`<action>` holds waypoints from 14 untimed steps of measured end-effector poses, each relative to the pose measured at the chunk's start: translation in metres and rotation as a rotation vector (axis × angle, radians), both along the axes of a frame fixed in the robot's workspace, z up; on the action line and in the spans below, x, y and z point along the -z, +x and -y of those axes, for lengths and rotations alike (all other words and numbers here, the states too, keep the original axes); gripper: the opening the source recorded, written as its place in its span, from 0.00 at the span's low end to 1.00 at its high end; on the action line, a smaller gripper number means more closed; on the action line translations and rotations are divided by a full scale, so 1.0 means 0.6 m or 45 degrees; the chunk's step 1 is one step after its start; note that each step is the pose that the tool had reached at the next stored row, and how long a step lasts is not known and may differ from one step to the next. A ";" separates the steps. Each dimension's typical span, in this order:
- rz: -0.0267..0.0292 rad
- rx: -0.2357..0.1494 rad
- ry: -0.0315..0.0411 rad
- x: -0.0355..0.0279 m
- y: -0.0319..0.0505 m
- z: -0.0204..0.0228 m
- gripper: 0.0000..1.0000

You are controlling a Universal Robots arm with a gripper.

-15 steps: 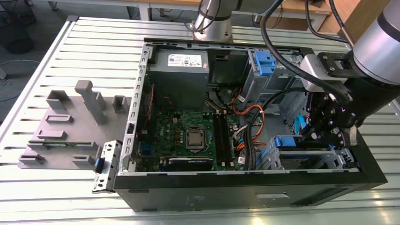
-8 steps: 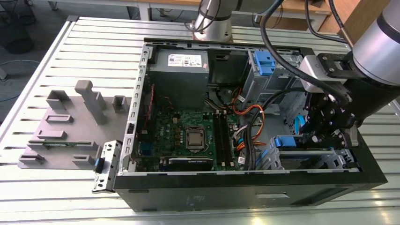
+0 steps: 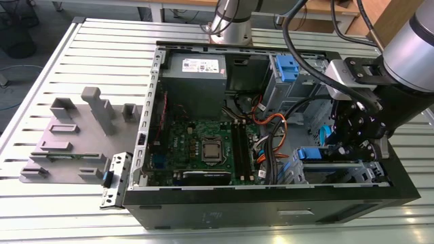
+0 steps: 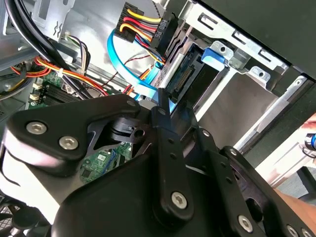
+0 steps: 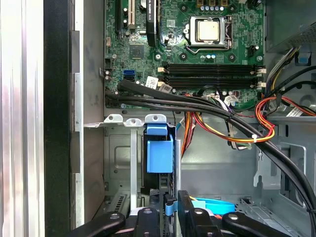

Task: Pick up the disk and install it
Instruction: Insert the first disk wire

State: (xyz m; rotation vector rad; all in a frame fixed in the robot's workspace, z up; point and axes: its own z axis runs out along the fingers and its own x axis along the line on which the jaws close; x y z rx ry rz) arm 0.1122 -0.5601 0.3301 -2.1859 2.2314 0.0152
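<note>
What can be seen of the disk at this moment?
The disk stands on edge in the grey metal drive bay at the case's corner on the exterior view's right. In the second wrist view its dark connector end faces out, framed by a blue plastic bracket with a blue tab beside it. In the first wrist view the blue bracket sits between the bay's metal rails. The gripper hangs right at it; whether it grips the disk cannot be told.
</note>
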 end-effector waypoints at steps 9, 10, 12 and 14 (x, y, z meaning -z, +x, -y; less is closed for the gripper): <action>0.0001 0.000 0.0002 -0.026 0.000 0.0000 0.29; 0.0000 0.000 0.0002 -0.029 0.000 0.0000 0.29; 0.0001 0.000 0.0002 -0.035 0.000 0.0000 0.29; 0.0001 0.000 0.0002 -0.040 0.000 0.0000 0.29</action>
